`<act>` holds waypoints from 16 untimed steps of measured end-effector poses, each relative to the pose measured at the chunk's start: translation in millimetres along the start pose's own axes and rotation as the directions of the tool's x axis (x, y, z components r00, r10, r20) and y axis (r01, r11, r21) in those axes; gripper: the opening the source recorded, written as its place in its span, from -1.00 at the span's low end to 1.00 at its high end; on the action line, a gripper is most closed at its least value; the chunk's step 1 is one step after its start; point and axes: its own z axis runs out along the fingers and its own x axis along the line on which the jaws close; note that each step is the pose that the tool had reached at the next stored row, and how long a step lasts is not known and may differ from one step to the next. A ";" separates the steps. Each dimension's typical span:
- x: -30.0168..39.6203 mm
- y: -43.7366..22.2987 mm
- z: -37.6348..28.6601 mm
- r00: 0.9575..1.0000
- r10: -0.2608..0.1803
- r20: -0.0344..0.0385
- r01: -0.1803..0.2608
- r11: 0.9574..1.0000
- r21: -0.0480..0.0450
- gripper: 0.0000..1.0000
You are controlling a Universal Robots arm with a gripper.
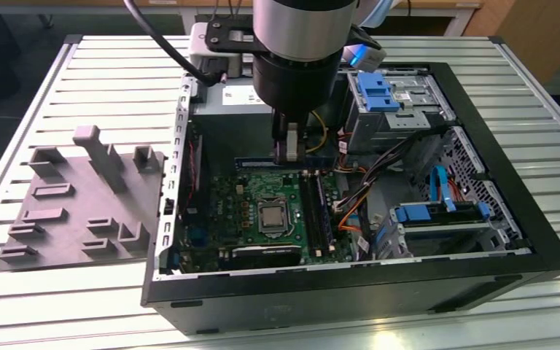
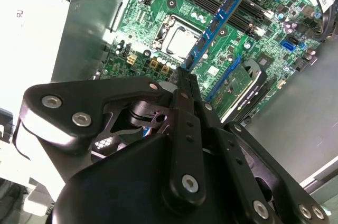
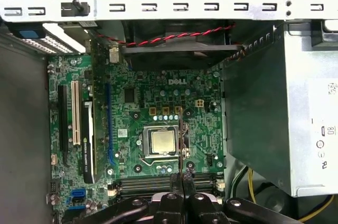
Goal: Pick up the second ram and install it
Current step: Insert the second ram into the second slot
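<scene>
My gripper [image 1: 288, 154] hangs inside the open computer case, shut on the second ram [image 1: 257, 162], a long narrow stick held level above the green motherboard [image 1: 246, 191]. In the second wrist view the ram [image 2: 217, 22] reaches out from between the fingertips of the gripper [image 2: 184, 72], blue-green with a row of dark chips. In the first wrist view the ram [image 3: 181, 138] appears edge-on as a thin line from the gripper [image 3: 183, 175] just right of the silver central chip [image 3: 162, 141]. The dark memory slots [image 1: 315, 205] [image 3: 142, 184] lie on the board below it.
A grey plastic tray [image 1: 85, 208] with upright posts sits on the slatted table at the exterior view's left. Inside the case are the metal power supply box [image 3: 285, 108], blue-latched drive bays [image 1: 378, 91], orange and black cables [image 1: 358, 197] and an expansion card [image 3: 87, 129].
</scene>
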 end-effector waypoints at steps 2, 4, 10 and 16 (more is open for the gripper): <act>0.0 0.0 0.0 1.000 0.014 0.000 -0.014 1.000 0.001 -0.77; 0.0 0.0 0.1 1.000 0.029 0.001 -0.029 1.000 0.002 -0.77; 0.0 0.1 0.2 0.998 0.068 0.002 -0.068 0.998 0.005 -0.77; 0.0 0.0 0.4 0.995 0.099 0.003 -0.099 0.995 0.007 -0.77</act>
